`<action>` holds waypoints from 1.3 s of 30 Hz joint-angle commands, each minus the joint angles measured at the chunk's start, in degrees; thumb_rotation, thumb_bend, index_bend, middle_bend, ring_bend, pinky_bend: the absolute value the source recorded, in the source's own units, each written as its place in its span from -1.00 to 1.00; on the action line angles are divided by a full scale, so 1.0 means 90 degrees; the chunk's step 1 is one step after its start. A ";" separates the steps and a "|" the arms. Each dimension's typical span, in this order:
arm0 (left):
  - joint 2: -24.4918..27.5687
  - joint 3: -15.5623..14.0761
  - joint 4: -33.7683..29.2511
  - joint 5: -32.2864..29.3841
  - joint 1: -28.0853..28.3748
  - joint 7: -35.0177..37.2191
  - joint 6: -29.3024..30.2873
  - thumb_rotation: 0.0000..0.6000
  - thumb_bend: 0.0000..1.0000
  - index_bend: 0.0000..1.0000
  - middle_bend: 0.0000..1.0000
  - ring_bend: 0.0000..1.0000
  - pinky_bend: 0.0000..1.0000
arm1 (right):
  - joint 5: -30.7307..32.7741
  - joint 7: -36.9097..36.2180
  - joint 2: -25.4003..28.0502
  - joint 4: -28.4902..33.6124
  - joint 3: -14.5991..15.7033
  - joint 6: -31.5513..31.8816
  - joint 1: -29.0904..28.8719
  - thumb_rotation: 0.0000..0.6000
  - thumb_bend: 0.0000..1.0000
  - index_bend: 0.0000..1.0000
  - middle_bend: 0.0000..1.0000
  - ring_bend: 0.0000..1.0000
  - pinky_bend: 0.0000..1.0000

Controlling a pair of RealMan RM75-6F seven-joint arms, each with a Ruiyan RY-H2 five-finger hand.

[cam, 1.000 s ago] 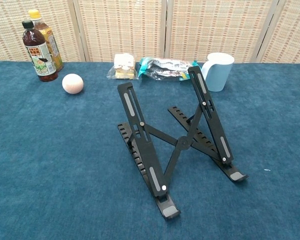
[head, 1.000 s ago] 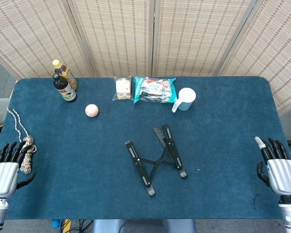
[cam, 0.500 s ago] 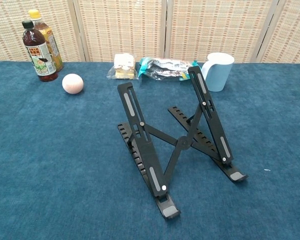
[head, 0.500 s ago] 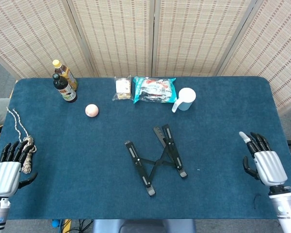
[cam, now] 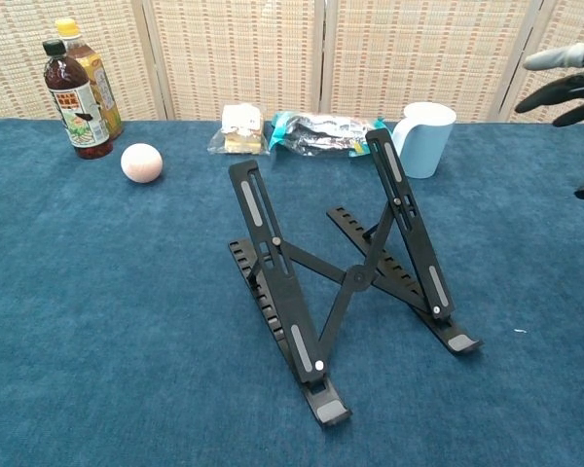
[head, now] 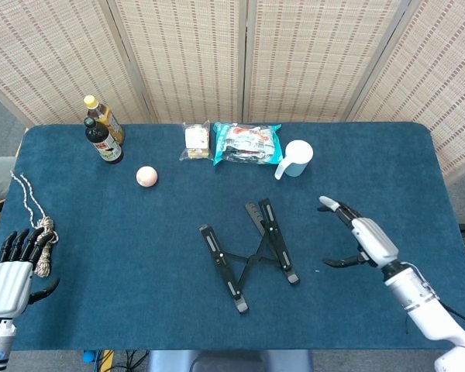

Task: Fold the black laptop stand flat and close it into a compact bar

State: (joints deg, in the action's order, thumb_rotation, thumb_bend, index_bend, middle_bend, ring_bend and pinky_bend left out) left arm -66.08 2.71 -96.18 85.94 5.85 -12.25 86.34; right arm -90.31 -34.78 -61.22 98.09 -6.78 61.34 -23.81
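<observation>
Nearest me my left robot hand (head: 8, 275) rests empty, fingers apart, at the worktop (head: 101, 232) edge, the black laptop stand (head: 249, 252) stands propped open mid-worktop, so I bring my released right robot hand (head: 360, 236) across to press its raised arms flat, clear of the blue cup (head: 296, 158) beyond.

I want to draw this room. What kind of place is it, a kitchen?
Probably not a kitchen; more likely a robot practice room. A table with a dark blue felt cover stands before woven folding screens, and a white-and-black robot right hand hangs above it.
</observation>
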 commanded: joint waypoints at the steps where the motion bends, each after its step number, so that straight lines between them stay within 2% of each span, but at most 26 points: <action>1: 0.0004 -0.0003 -0.0005 -0.0010 0.0000 -0.0005 -0.0012 1.00 -0.65 -0.73 -0.83 -0.95 -1.00 | 0.0097 -0.1022 -0.0293 -0.0200 -0.0169 -0.0622 -0.0611 1.00 -1.00 -1.00 -0.57 -0.84 -0.71; 6: 0.0006 -0.0001 -0.0012 -0.0016 -0.0003 -0.0007 -0.0014 1.00 -0.65 -0.70 -0.83 -0.94 -1.00 | 0.0215 -0.1708 -0.0638 -0.0562 -0.0272 -0.1007 -0.1050 1.00 -1.00 -1.00 -0.57 -0.84 -0.71; 17: -0.0013 -0.0003 -0.0014 -0.0063 0.0000 -0.0027 -0.0059 1.00 -0.65 -0.70 -0.83 -0.94 -1.00 | 0.0534 -0.2341 -0.1414 -0.1302 -0.0409 -0.1442 -0.1635 1.00 -1.00 -1.00 -0.57 -0.83 -0.71; 26: -0.0015 -0.0014 -0.0022 -0.0058 0.0016 -0.0031 -0.0099 1.00 -0.66 -0.70 -0.83 -0.94 -1.00 | 0.0468 -0.3498 -0.1913 -0.1997 -0.0408 -0.1836 -0.2125 1.00 -1.00 -0.96 -0.57 -0.82 -0.71; 32: -0.0033 -0.0018 -0.0020 -0.0046 0.0018 -0.0037 -0.0097 1.00 -0.65 -0.70 -0.83 -0.94 -1.00 | 0.0150 -0.4382 -0.2080 -0.2273 -0.0277 -0.1894 -0.2402 1.00 -1.00 -0.87 -0.48 -0.76 -0.68; 39: -0.0030 -0.0030 -0.0031 -0.0059 -0.0005 -0.0050 -0.0083 1.00 -0.65 -0.70 -0.83 -0.94 -1.00 | -0.0320 -0.5498 -0.2030 -0.2377 0.0097 -0.1728 -0.2581 1.00 -1.00 -0.73 -0.36 -0.60 -0.54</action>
State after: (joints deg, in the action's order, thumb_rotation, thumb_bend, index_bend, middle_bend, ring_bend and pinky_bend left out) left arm -66.36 2.44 -96.45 85.42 5.80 -12.70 85.61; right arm -91.54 -81.79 -79.58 77.28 -7.30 45.01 -46.31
